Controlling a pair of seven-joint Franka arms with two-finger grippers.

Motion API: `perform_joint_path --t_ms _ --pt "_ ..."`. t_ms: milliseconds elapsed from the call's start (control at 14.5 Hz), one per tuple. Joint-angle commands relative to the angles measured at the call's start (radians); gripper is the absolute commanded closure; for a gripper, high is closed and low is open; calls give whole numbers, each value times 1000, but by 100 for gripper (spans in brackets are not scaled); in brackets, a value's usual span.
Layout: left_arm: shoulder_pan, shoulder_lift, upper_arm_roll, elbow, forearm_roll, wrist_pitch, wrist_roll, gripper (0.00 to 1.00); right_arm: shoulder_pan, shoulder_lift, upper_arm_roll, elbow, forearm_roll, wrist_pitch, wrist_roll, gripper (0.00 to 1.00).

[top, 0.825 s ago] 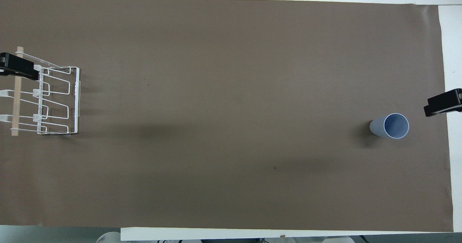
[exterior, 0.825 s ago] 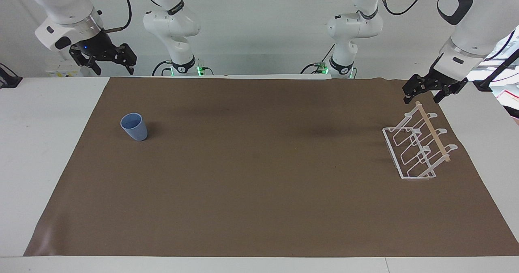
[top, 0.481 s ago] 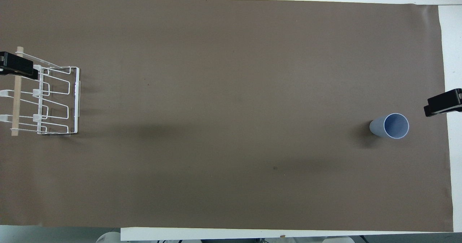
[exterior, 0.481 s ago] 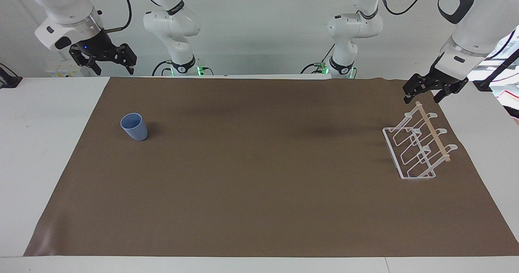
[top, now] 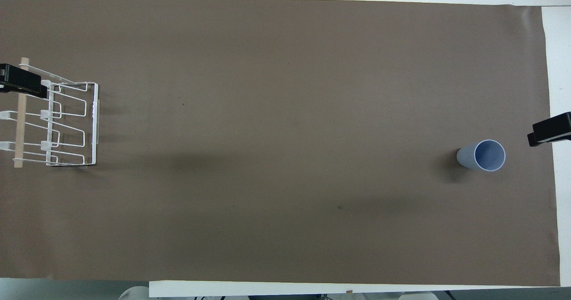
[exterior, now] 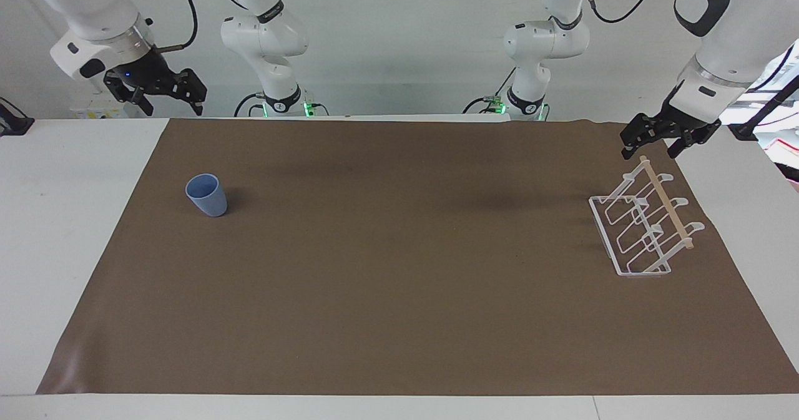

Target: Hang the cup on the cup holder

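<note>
The light-blue cup (exterior: 207, 195) stands upright, mouth up, on the brown mat toward the right arm's end of the table; it also shows in the overhead view (top: 484, 155). The white wire cup holder (exterior: 643, 226) with its wooden rod (exterior: 665, 203) stands toward the left arm's end, also seen in the overhead view (top: 58, 121). My right gripper (exterior: 171, 103) hangs open and empty in the air over the mat's edge, apart from the cup. My left gripper (exterior: 649, 151) is open and empty high over the cup holder's end of the table.
The brown mat (exterior: 399, 295) covers most of the white table (exterior: 62, 220). Bare white table strips run along both ends. Nothing else lies between the cup and the cup holder.
My right gripper has drifted slightly toward the right arm's end of the table. The left gripper, cup and cup holder have not moved.
</note>
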Motion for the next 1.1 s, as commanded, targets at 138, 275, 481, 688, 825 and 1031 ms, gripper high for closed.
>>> perform_joint_path --t_ms 138,275,481,688,825,1031 --pt "15 -14 5 -18 -7 -17 -7 0 -71 -53 -9 -298 23 273 -96 0" --pt "14 -14 5 -18 -7 -17 -7 0 -104 7 -9 -358 23 371 -179 0" --pt "12 -14 5 -18 -6 -17 -7 0 -138 73 -9 -441 23 517 -228 6" --pt "14 -15 5 -18 -7 -16 -7 0 -162 93 -9 -476 25 547 -281 11" --pt "14 -15 5 -18 -7 -17 -7 0 -164 87 -9 -501 23 576 -293 12" --pt "14 -14 5 -18 -7 -14 -7 0 -169 107 -9 -515 25 599 -345 15"
